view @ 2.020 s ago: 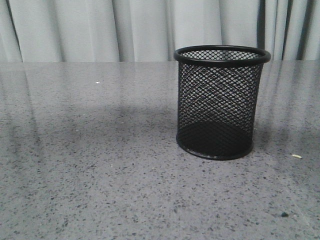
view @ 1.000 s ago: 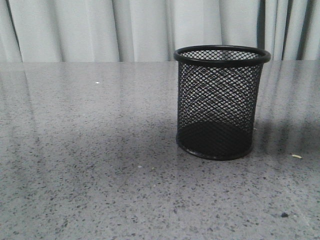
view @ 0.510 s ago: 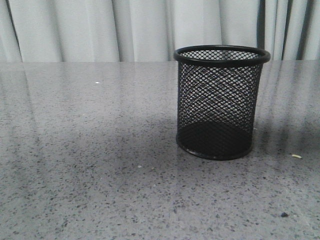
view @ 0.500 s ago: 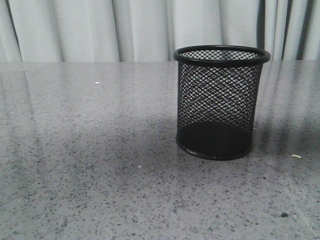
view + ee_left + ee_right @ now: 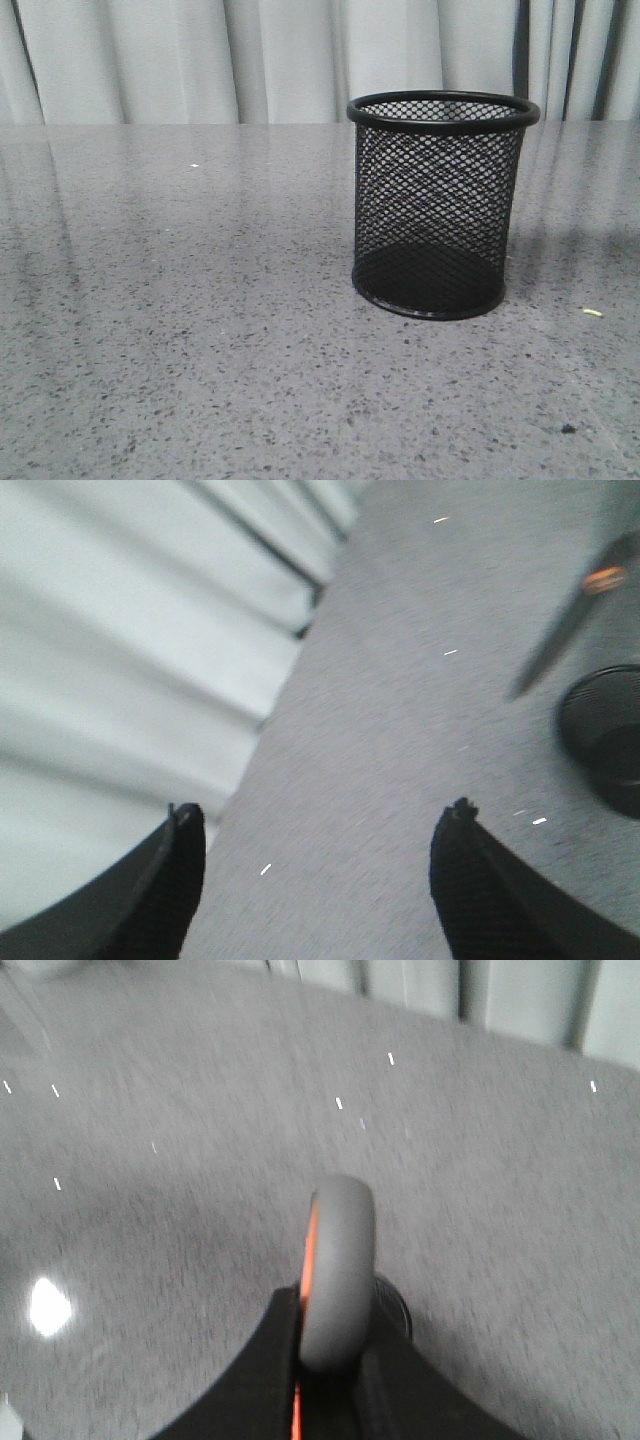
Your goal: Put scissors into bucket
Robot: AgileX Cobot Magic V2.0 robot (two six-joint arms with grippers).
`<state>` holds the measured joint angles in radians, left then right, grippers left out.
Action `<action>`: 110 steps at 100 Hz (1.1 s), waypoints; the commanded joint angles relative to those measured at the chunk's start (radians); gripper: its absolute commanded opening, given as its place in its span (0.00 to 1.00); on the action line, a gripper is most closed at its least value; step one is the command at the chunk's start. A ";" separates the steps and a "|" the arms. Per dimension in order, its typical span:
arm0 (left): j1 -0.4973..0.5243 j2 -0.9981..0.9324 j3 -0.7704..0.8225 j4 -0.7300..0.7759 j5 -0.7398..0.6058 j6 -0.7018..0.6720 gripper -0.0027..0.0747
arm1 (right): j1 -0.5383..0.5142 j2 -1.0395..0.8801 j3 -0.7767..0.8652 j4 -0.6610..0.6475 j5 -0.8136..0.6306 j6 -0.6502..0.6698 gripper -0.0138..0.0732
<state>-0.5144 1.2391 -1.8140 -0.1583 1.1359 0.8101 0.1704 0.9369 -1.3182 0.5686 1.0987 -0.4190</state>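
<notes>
The bucket [image 5: 438, 205], a black wire-mesh cup, stands upright and looks empty on the grey table, right of centre in the front view. No gripper shows in that view. In the right wrist view my right gripper [image 5: 335, 1325] is shut on the grey, orange-lined handle of the scissors [image 5: 338, 1270], with a bit of the bucket's dark rim [image 5: 397, 1308] behind it. In the left wrist view my left gripper [image 5: 320, 815] is open and empty. The scissors' dark blades and orange pivot [image 5: 603, 578] hang blurred beside the bucket [image 5: 608, 735].
The speckled grey table [image 5: 180, 300] reaches back to a pale curtain [image 5: 200, 60]. A small pale crumb [image 5: 593, 313] and a dark speck [image 5: 568, 429] lie near the bucket at the front right.
The bucket has not moved. The soft shadow on the table left of and around the bucket has shifted and faded.
</notes>
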 commanded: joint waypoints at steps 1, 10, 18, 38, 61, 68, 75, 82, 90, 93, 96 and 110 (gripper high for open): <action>0.087 -0.043 -0.032 -0.059 -0.063 -0.016 0.60 | -0.003 0.041 -0.098 -0.030 0.070 0.032 0.10; 0.162 -0.060 -0.032 -0.076 -0.059 -0.018 0.60 | -0.003 0.078 -0.134 -0.061 0.166 0.055 0.10; 0.210 -0.073 -0.032 -0.082 -0.052 -0.018 0.60 | 0.001 0.097 -0.138 -0.104 0.195 0.080 0.10; 0.234 -0.084 -0.032 -0.082 -0.050 -0.018 0.60 | 0.062 0.124 -0.138 -0.133 0.195 0.101 0.10; 0.234 -0.082 -0.032 -0.092 -0.050 -0.018 0.60 | 0.145 0.174 -0.138 -0.180 0.195 0.129 0.10; 0.234 -0.082 -0.032 -0.098 -0.050 -0.018 0.60 | 0.155 0.188 -0.130 -0.196 0.195 0.136 0.10; 0.234 -0.082 -0.032 -0.098 -0.050 -0.018 0.60 | 0.159 0.203 -0.117 -0.226 0.195 0.153 0.10; 0.234 -0.082 -0.032 -0.098 -0.050 -0.018 0.60 | 0.159 0.211 -0.097 -0.233 0.195 0.152 0.10; 0.234 -0.082 -0.032 -0.098 -0.050 -0.018 0.60 | 0.159 0.217 -0.076 -0.233 0.195 0.152 0.10; 0.234 -0.082 -0.032 -0.098 -0.050 -0.018 0.60 | 0.159 0.222 -0.069 -0.233 0.195 0.152 0.10; 0.234 -0.082 -0.032 -0.098 -0.050 -0.018 0.60 | 0.159 0.226 -0.064 -0.233 0.195 0.152 0.10; 0.234 -0.080 -0.032 -0.100 -0.051 -0.018 0.60 | 0.159 0.250 -0.064 -0.221 0.188 0.152 0.10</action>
<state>-0.2842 1.1723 -1.8162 -0.2307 1.1512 0.8021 0.3283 1.1901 -1.3591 0.3240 1.2669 -0.2686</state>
